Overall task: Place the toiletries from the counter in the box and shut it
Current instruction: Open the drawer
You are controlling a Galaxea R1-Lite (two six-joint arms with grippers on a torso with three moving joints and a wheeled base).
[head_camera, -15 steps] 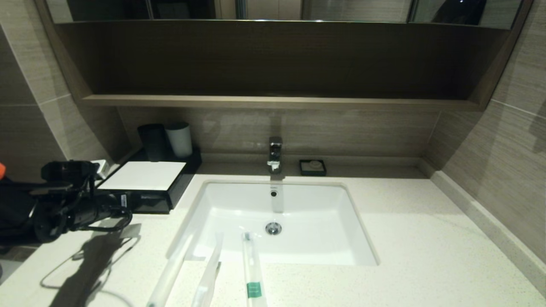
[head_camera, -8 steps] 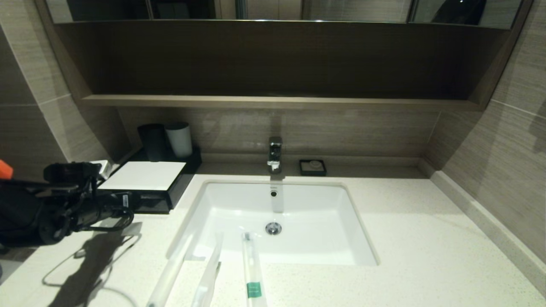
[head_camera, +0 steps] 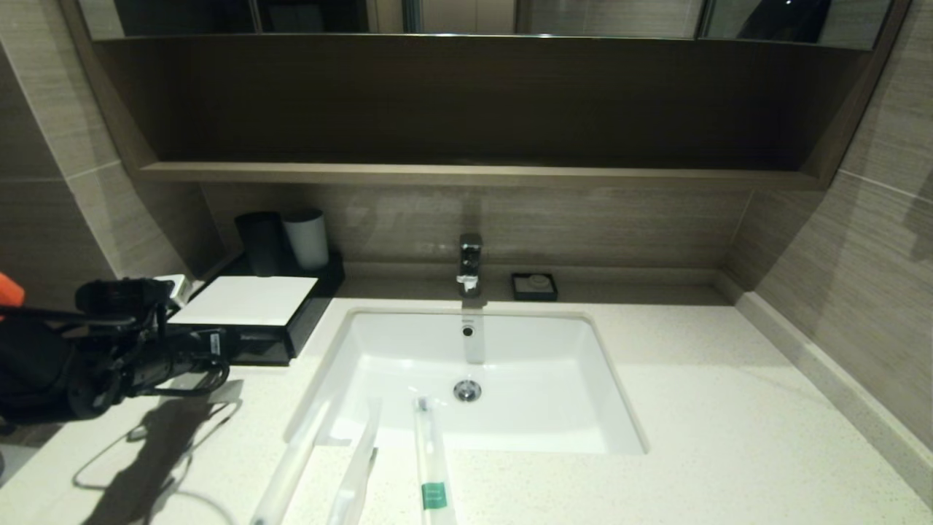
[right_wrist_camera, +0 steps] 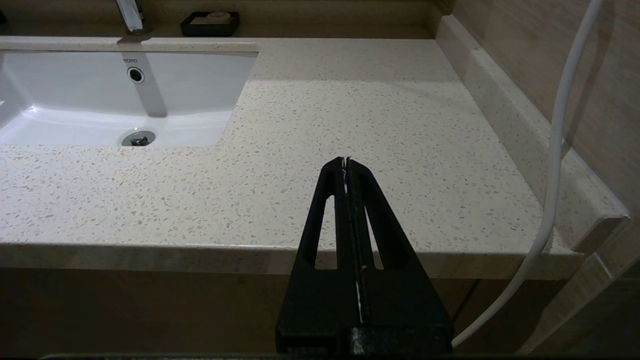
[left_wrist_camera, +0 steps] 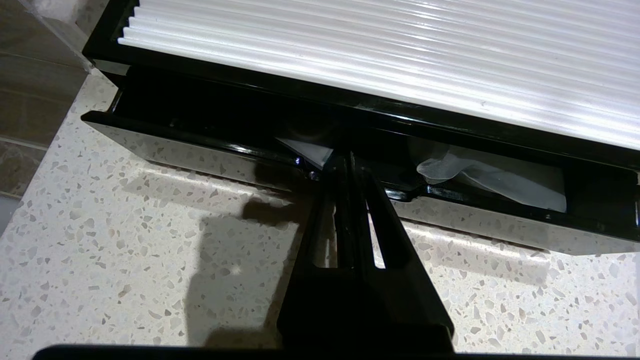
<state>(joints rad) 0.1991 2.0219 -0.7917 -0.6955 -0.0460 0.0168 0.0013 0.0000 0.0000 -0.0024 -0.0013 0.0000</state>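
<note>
Three slim wrapped toiletries lie on the counter (head_camera: 729, 408) at the sink's near rim, their far ends over the basin: one on the left (head_camera: 291, 467), one in the middle (head_camera: 357, 474), and one with a green label (head_camera: 433, 467). The black box (head_camera: 248, 302) with a white top stands at the back left. Its drawer (left_wrist_camera: 200, 155) is pulled out a little, with a translucent wrapper (left_wrist_camera: 495, 177) inside. My left gripper (head_camera: 219, 341) is shut, its tips (left_wrist_camera: 345, 161) at the drawer's front rim. My right gripper (right_wrist_camera: 346, 161) is shut and empty above the counter's front right part.
A white sink (head_camera: 408, 350) with a chrome faucet (head_camera: 470, 262) fills the counter's middle. A black cup (head_camera: 260, 243) and a white cup (head_camera: 306, 238) stand behind the box. A small black soap dish (head_camera: 534, 286) sits by the back wall. A brown shelf (head_camera: 466, 173) overhangs.
My left arm has edged slightly to the right, toward the box front. The toiletries have not moved.
</note>
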